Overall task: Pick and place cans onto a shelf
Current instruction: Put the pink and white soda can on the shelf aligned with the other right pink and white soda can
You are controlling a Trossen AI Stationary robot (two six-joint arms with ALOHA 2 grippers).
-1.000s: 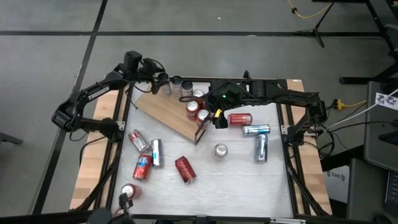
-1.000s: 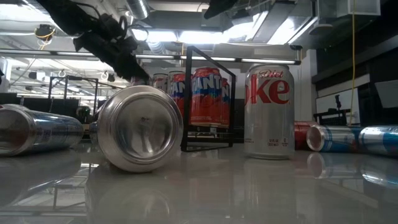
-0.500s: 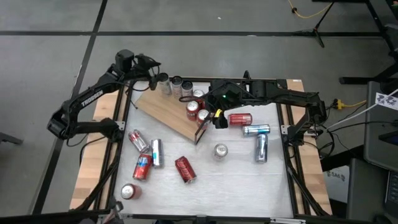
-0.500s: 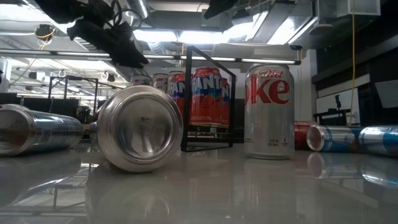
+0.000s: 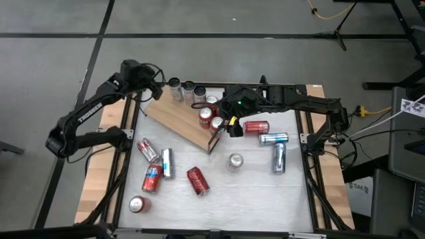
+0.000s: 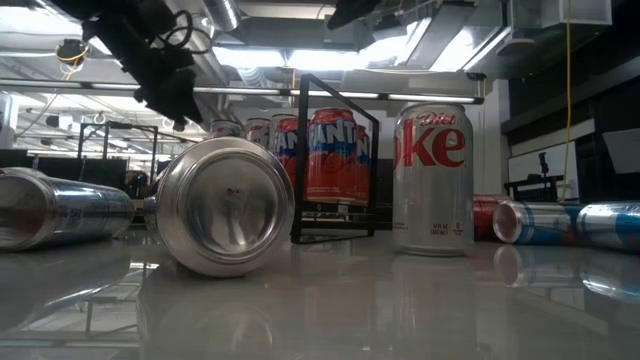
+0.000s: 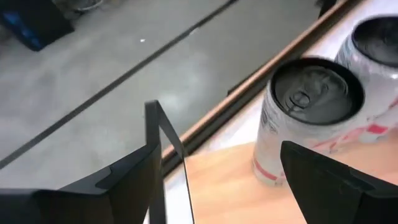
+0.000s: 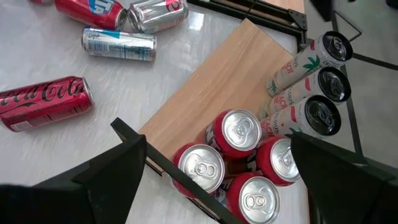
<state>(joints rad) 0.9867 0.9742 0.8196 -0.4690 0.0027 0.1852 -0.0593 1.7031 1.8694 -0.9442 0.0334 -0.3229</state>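
The left gripper hangs with jaws spread and empty just beside the far corner of the wooden shelf, near three slim white cans standing upright in a row on it. The right gripper, also spread and empty, hovers over four upright red cans. More cans lie scattered on the white table.

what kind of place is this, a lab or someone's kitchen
Most likely a robotics lab or workshop: two dark arms work at a framed white table on a bare grey floor, with exposed ceiling lights and loose cables behind.
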